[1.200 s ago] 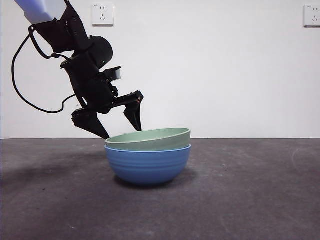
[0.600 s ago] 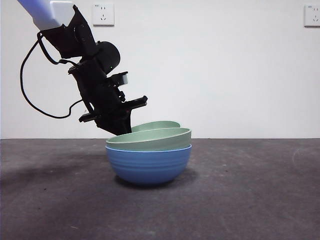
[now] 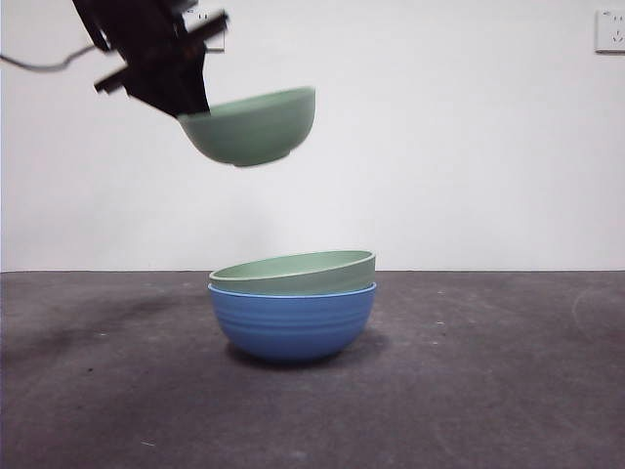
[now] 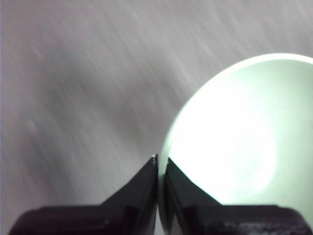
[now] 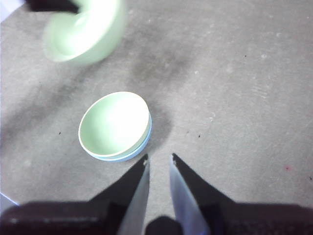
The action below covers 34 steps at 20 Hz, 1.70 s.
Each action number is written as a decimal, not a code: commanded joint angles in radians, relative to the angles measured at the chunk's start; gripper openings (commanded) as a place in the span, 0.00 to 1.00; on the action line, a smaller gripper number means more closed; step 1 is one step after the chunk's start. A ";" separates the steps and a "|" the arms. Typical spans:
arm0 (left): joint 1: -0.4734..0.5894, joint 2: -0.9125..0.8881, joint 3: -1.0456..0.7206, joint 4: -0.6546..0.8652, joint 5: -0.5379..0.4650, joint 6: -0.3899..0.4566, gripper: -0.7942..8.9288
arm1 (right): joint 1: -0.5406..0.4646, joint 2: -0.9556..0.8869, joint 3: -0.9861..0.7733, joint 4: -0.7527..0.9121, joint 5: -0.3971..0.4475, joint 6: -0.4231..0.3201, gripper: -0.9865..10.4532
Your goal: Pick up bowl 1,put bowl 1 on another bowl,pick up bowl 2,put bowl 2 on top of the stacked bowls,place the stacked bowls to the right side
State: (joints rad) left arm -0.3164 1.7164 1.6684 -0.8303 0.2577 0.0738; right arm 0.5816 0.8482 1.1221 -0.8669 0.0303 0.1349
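Note:
The blue bowl [image 3: 291,318] stands on the table with a pale green bowl 1 [image 3: 293,272] nested in it, slightly tilted. A second pale green bowl 2 [image 3: 256,125] hangs high above and to the left of this stack. My left gripper [image 3: 186,107] is shut on its rim, and in the left wrist view the jaws pinch the edge of that bowl [image 4: 234,142]. My right gripper [image 5: 159,159] is high over the table, open and holding nothing. Its view looks down on the nested pair [image 5: 115,122] and on the lifted bowl [image 5: 83,32].
The dark grey table [image 3: 488,391] stretches to both sides of the stack. A white wall with two sockets [image 3: 610,29] stands behind.
My left gripper closed on the second green bowl behind the stack and lifted it from table height to well above and left of the stack. The nested pair stayed put.

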 commanded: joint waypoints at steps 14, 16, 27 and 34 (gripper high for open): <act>-0.156 0.043 -0.228 0.046 -0.047 0.105 0.07 | 0.000 0.003 0.001 0.005 0.003 0.006 0.15; -0.159 0.052 -0.261 0.093 -0.047 0.103 0.07 | 0.000 0.003 0.001 0.005 0.003 0.006 0.15; -0.182 0.056 -0.297 0.162 -0.047 0.077 0.19 | 0.000 0.003 0.001 0.005 0.002 0.007 0.15; -0.169 0.040 -0.291 0.148 -0.049 0.076 0.45 | 0.000 0.013 0.001 0.005 -0.005 0.019 0.27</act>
State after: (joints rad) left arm -0.4892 1.7630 1.3815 -0.6834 0.2081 0.1558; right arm 0.5816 0.8581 1.1221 -0.8673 0.0265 0.1402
